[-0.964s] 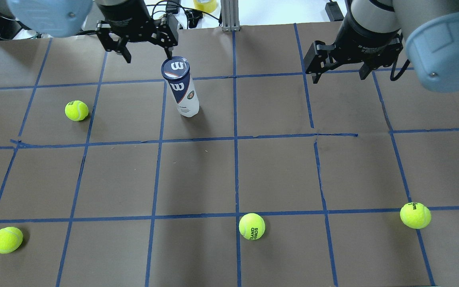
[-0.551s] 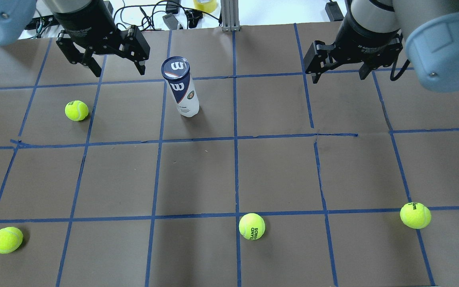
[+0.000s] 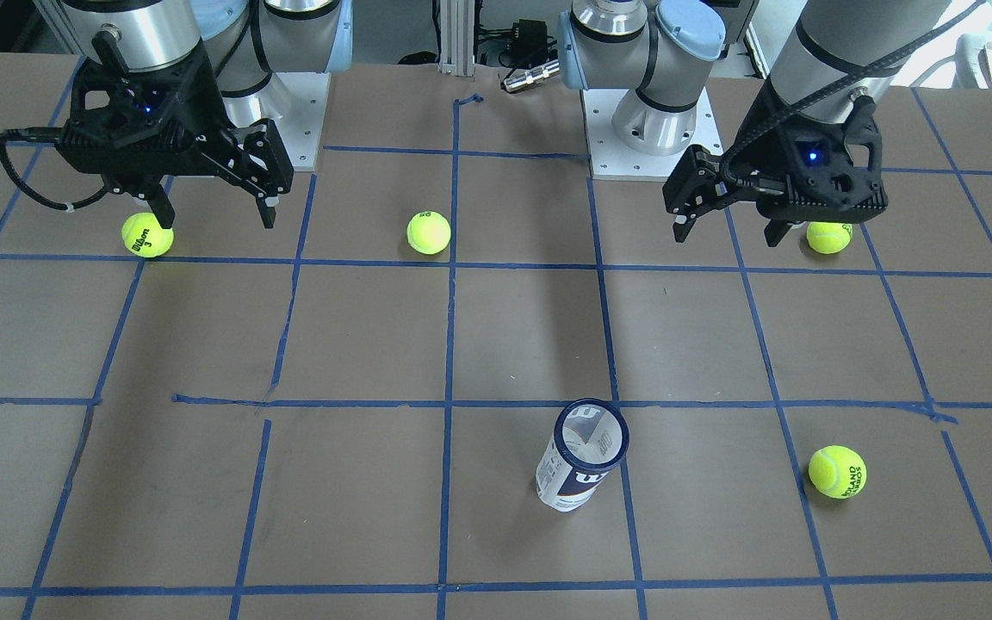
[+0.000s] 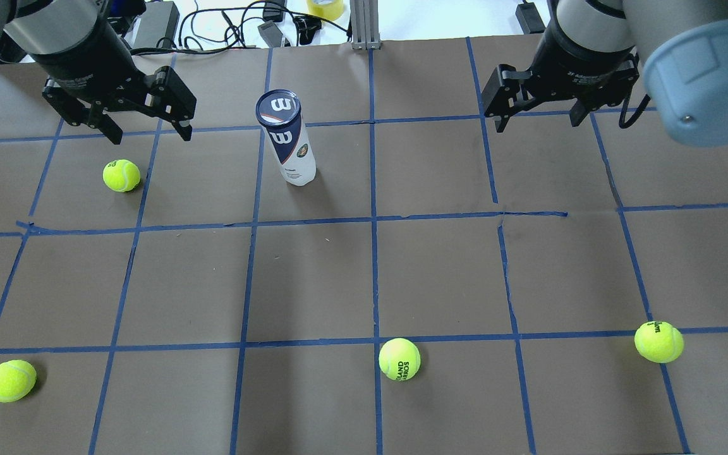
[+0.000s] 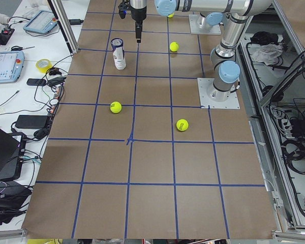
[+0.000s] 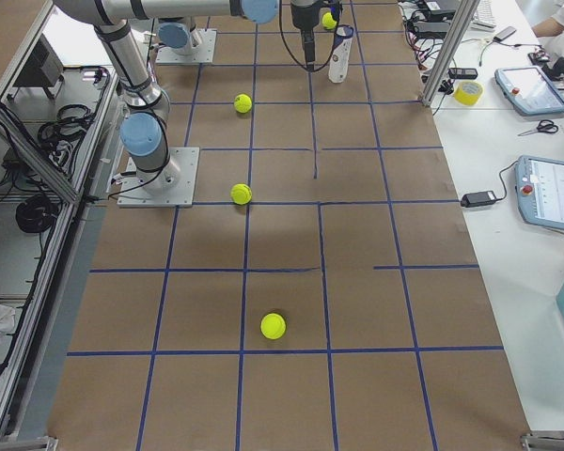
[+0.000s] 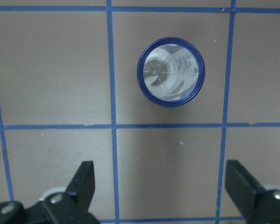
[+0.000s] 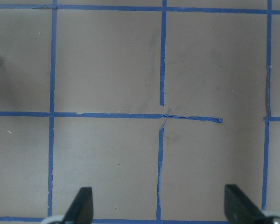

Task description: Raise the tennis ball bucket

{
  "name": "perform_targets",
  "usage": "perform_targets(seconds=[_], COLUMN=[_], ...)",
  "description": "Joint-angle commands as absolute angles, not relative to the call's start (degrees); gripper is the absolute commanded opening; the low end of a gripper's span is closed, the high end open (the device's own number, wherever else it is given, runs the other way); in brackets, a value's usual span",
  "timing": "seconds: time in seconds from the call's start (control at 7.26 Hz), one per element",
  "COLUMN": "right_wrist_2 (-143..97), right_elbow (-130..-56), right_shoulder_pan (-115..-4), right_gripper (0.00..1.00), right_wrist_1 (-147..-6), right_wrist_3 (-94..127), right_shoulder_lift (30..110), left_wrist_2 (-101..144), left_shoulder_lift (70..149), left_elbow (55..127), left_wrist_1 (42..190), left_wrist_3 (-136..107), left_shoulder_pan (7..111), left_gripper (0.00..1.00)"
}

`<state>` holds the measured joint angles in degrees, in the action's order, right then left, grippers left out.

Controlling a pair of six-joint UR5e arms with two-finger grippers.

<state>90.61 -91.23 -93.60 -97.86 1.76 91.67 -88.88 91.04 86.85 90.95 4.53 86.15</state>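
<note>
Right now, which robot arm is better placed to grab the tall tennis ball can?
Left, probably. The left gripper hangs open nearer the tennis ball bucket, and its wrist camera sees the bucket's top ahead of its fingers. The right gripper is farther away.

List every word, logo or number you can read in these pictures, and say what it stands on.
"W": lid and label of the tennis ball bucket.
"Wilson 3": one loose tennis ball.
"OLAND ARROS", first letters hidden: another tennis ball.
Fine print on the bucket's label: too small to read.
</note>
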Motion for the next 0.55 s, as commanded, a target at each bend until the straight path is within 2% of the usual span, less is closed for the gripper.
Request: perform_targets(seconds=[0.0,0.41], right_wrist_2=[90.62,90.61], right_elbow=[-91.23,-91.23], right_shoulder_pan=[-93.6,-93.6], right_gripper=[1.0,1.0], right_wrist_1=[-97.82,-97.82], right_wrist_3=[1.76,1.76], right_shoulder_lift=[91.67,91.58], left_wrist_2=[-88.95,-89.03], left_shoulder_lift=[90.18,90.09], left_elbow=[87.63,87.63], left_wrist_1=[90.79,91.14], left_wrist_3=[5.71,5.71], left_shoulder_pan=[84.99,84.99], left_gripper=[1.0,1.0])
